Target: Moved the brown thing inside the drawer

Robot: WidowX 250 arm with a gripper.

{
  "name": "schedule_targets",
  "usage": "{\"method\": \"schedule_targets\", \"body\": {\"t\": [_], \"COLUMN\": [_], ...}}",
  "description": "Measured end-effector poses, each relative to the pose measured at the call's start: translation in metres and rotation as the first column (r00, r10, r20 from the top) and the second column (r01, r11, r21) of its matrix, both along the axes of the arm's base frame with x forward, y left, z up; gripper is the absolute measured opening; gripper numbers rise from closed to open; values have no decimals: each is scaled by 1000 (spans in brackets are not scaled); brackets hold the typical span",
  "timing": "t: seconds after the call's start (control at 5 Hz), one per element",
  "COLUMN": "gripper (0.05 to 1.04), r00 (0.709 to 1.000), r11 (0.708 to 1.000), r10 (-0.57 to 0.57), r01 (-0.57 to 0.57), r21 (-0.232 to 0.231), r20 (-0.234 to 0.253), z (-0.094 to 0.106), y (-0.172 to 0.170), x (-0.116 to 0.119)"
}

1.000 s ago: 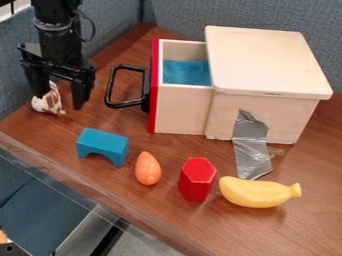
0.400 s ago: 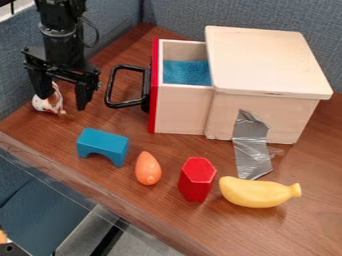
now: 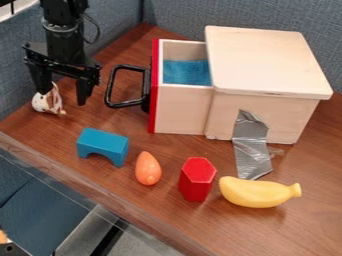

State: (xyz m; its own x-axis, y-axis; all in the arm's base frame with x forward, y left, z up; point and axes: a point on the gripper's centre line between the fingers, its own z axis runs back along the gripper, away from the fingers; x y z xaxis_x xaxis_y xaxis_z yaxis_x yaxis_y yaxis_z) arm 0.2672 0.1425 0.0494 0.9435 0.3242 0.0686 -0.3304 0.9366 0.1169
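My gripper hangs at the upper left, its two fingers spread apart. A small brown-and-white thing lies on the table at the far left, beneath and behind the left finger, which hides part of it. To the right, the drawer with a red front stands pulled out of the wooden box, its blue-lined inside showing. Its black handle points toward the gripper.
In front of the drawer lie a blue arch block, an orange egg-like piece, a red hexagonal block and a yellow banana. Grey tape runs down the box's side. Fabric walls stand behind and at the left.
Over the frames my gripper has shifted slightly to the right; since the middle frame it has risen a little. The brown-and-white thing and the drawer stay where they were.
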Motion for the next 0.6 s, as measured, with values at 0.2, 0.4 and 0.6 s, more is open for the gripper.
{"method": "schedule_targets", "body": {"t": [0.2,0.4,0.6], "gripper": [999,999,1000], "r00": [999,997,987], "r11": [1000,998,991], "r10": [26,50,83], "r01": [-26,-48,-67], "r21": [12,29,120], "r20": [-24,-58,-139], "z": [-1,-6,-9], "y": [6,10,19], "x": [1,-1,-5]}}
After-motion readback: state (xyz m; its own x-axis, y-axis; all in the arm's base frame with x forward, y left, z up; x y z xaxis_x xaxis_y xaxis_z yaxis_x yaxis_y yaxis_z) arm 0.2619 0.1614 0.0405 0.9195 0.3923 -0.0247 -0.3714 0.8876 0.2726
